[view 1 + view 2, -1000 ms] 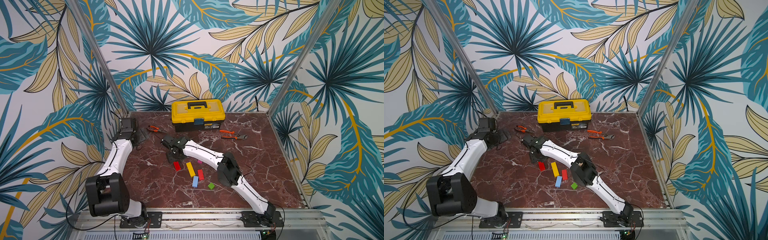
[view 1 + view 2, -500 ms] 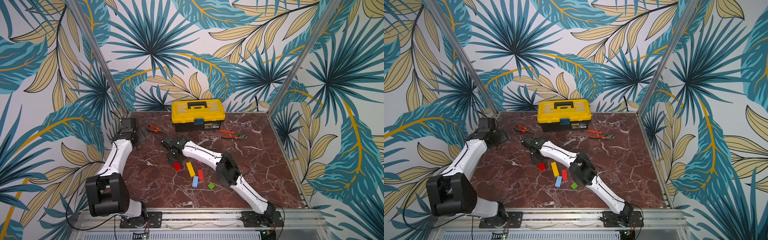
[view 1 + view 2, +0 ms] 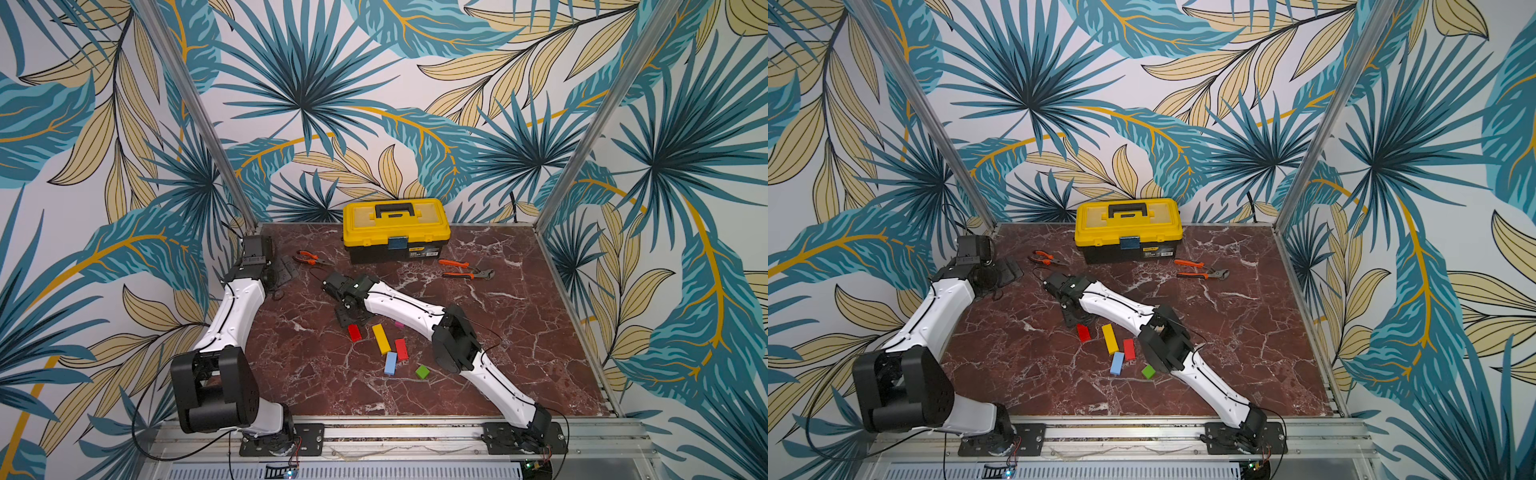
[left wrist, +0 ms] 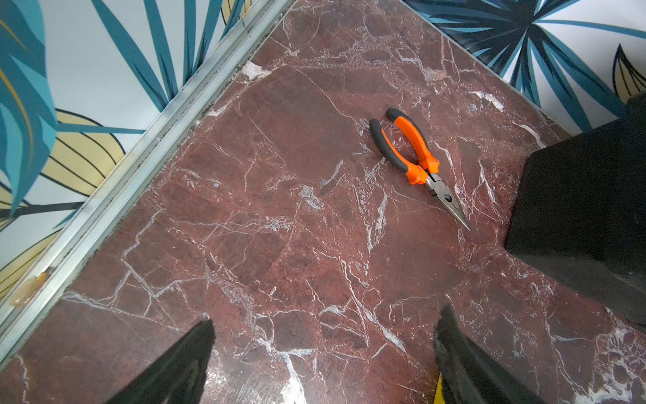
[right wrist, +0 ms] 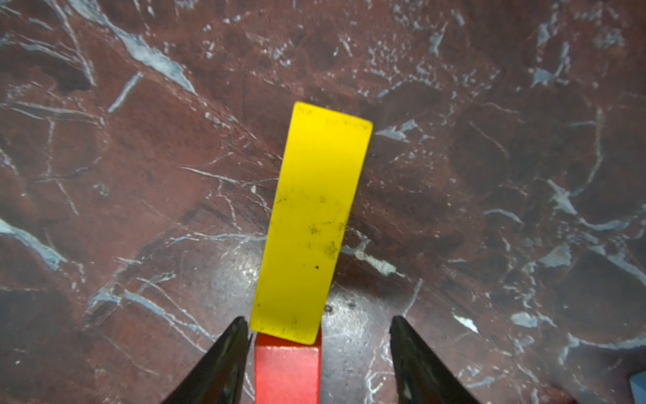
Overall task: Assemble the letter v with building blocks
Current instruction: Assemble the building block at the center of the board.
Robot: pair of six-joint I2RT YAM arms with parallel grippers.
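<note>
The marble worktop (image 3: pixel 519 332) carries six building blocks (image 3: pixel 384 347) that can be counted in a top view, all a little toward 6 o'clock from its middle. They are one yellow bar (image 3: pixel 381 338), two red ones, one light-blue block (image 3: pixel 390 363), one green cube (image 3: pixel 422 372) and one magenta block (image 3: pixel 399 324). Only a small part of the magenta block shows, beside the right arm (image 3: pixel 399 307).

The first red block (image 3: pixel 354 332) lies at 9 o'clock from the yellow bar, just beside it. The second red block (image 3: pixel 401 349) lies at 4 o'clock from the bar. The light-blue block is at 6 o'clock, near the bar's lower end. The green cube stands alone, farther out toward 4 o'clock.

The right hand (image 5: pixel 318 320) is right over the first red block, which sits between its two fingers (image 5: pixel 220 367). This hand is about half open and grips nothing, because a clear gap shows between the block and one finger. In the right wrist view the end of the yellow bar meets the red block, and it cannot be told if they touch.

The left hand (image 4: pixel 327 314) is at 10 o'clock of the worktop, opened fully and empty, above bare marble.

There are two orange-handled tools: the long-nosed pliers (image 3: pixel 309 258) at 11 o'clock, near the left hand, and the other pliers (image 3: pixel 465 268) at 1 o'clock. One yellow toolbox (image 3: pixel 397 230) stands closed at 12 o'clock.
</note>
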